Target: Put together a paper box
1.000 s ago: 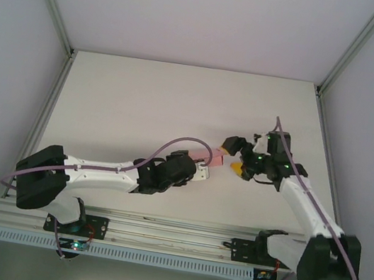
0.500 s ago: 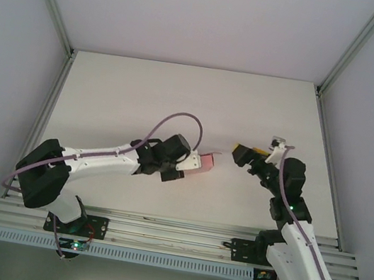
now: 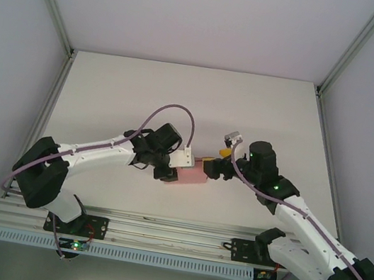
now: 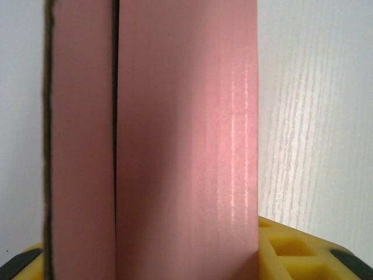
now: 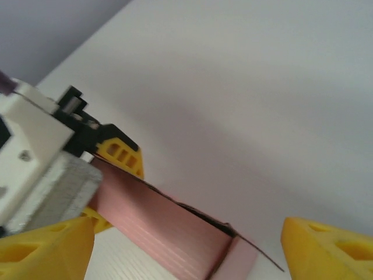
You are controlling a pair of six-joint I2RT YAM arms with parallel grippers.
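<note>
The left jaws clamp one end of the pink paper box (image 3: 193, 178) at the worktop's (image 3: 130, 94) middle, the right jaws stand apart astride its free end, and the card looks light and crushable, best pinched gently across flat faces.

The paper box (image 4: 175, 146) was smooth pink card, matt, with a faint sheen down its face. The table (image 4: 315, 116) showed a fine white woodgrain texture, matt too. The right gripper (image 5: 186, 248) wore yellow moulded-plastic fingers (image 5: 326, 248), dull rather than glossy.
</note>
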